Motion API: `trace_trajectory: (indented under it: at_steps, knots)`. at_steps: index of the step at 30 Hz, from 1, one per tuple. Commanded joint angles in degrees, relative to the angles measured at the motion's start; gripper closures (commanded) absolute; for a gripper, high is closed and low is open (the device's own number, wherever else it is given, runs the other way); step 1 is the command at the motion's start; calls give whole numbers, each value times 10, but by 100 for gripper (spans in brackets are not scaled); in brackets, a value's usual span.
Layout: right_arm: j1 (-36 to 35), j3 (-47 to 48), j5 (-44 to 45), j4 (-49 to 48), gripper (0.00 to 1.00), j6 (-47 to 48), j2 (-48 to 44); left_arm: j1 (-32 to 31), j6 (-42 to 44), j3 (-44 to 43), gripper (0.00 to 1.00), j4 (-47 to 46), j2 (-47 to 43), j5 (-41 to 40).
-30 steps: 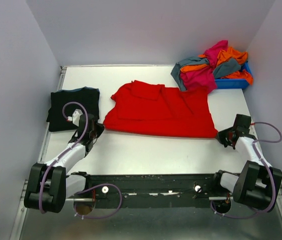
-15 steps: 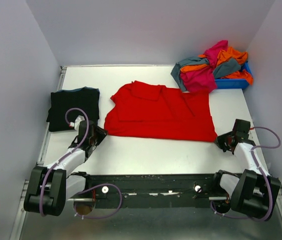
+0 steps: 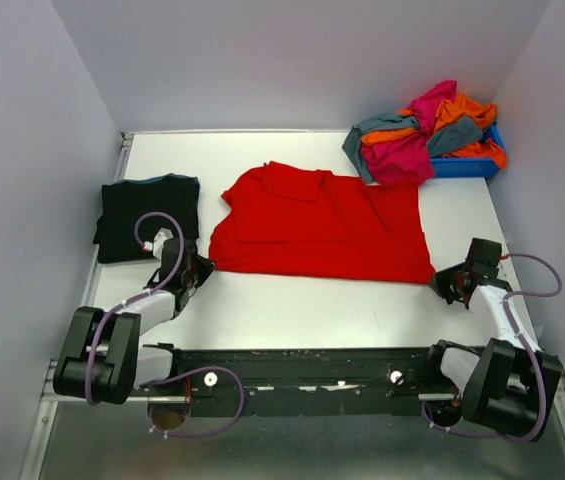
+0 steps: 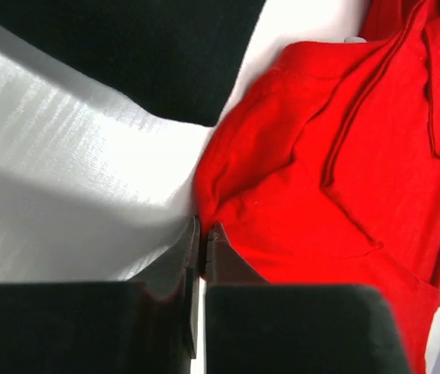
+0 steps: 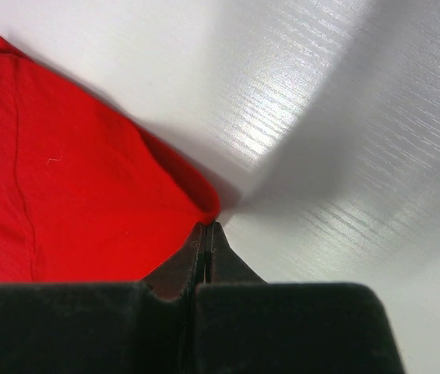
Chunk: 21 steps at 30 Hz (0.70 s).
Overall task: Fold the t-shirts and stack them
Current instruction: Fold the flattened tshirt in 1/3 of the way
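A bright red t-shirt (image 3: 322,225) lies spread flat across the middle of the white table (image 3: 292,305). My left gripper (image 3: 199,268) is at its near left corner, jaws pinched on the hem; in the left wrist view the gripper (image 4: 204,227) meets the red cloth (image 4: 344,156). My right gripper (image 3: 440,280) is at the near right corner, and in the right wrist view it (image 5: 206,226) is shut on the bunched tip of the red cloth (image 5: 64,171). A folded black t-shirt with blue trim (image 3: 147,215) lies at the left, also in the left wrist view (image 4: 149,54).
A heap of magenta, orange and grey-teal t-shirts (image 3: 417,130) spills over a blue plastic bin (image 3: 465,166) at the back right corner. White walls close in the table at the back and both sides. The arm bases sit on a dark rail at the near edge.
Both grippers have drawn back a little toward the near edge at the red t-shirt's near corners. The left arm's elbow has dropped lower. The shirt's near hem has shifted slightly.
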State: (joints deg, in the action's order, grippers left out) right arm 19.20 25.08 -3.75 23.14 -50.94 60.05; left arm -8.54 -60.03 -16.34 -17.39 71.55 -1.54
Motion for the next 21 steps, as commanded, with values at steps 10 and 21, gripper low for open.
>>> trace_trajectory:
  at_steps: [10, 21]
  knots:
    - [5, 157, -21, 100, 99, -7, 8, 4, 39, -157, 100, 149, -75, -5]
    - [6, 178, -42, 216, 99, 9, -104, 6, 59, -185, 100, 342, -255, -19]
